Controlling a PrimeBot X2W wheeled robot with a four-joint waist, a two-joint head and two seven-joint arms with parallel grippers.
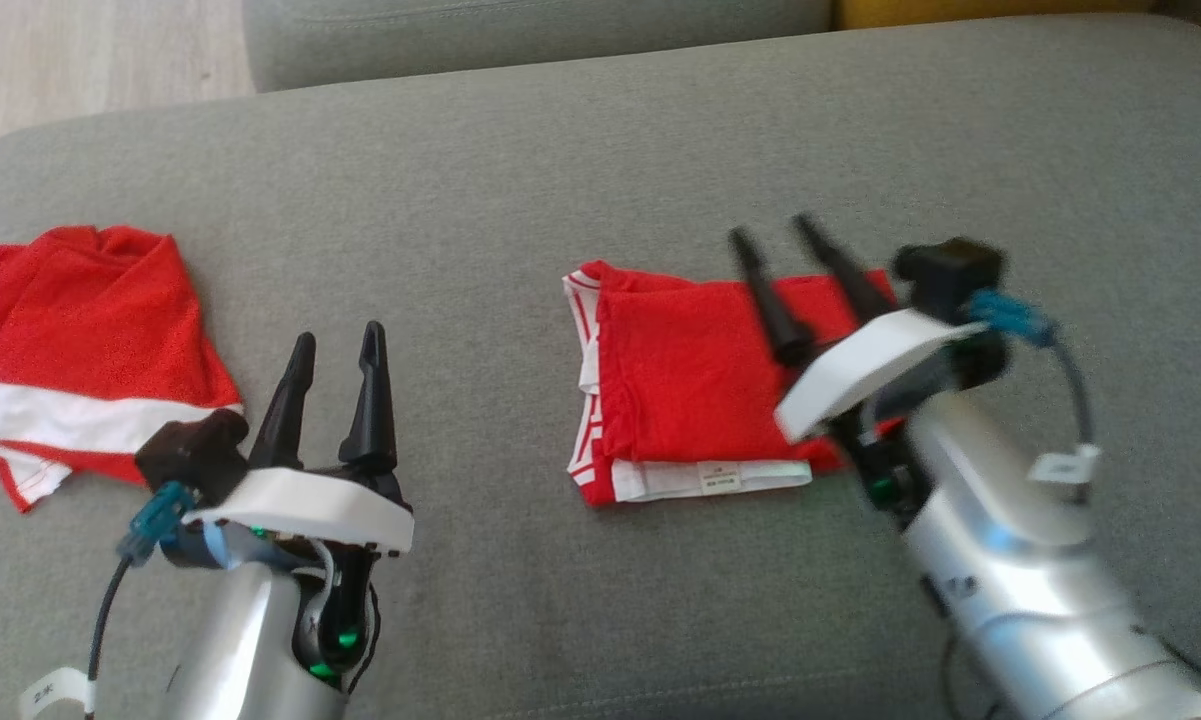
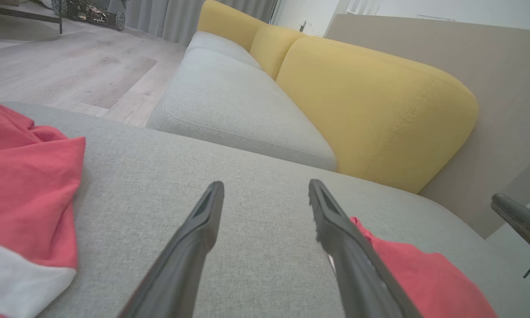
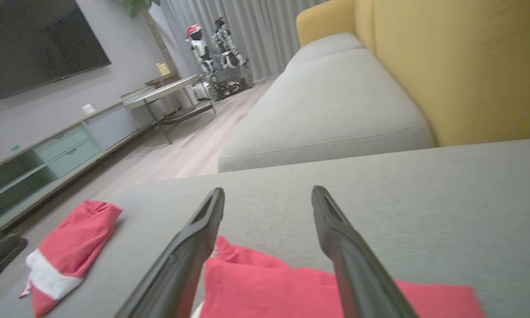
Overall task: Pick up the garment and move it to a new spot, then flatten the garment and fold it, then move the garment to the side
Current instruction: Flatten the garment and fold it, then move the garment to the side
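the folded red cloth garment with white trim (image 1: 690, 380) lies flat near the middle of the grey fabric sofa cushion (image 1: 560, 180), its white waistband edge and small label facing the robot

the right gripper (image 1: 770, 228) hangs over the garment's right part, its two dark fingers spread apart and empty

the left gripper (image 1: 339, 335) hovers over bare cushion left of the garment, fingers also wide apart, holding nothing

a second, crumpled red and white garment (image 1: 80, 330) sits well apart at the cushion's left edge

a yellow padded backrest (image 2: 370, 110) rises behind the sofa
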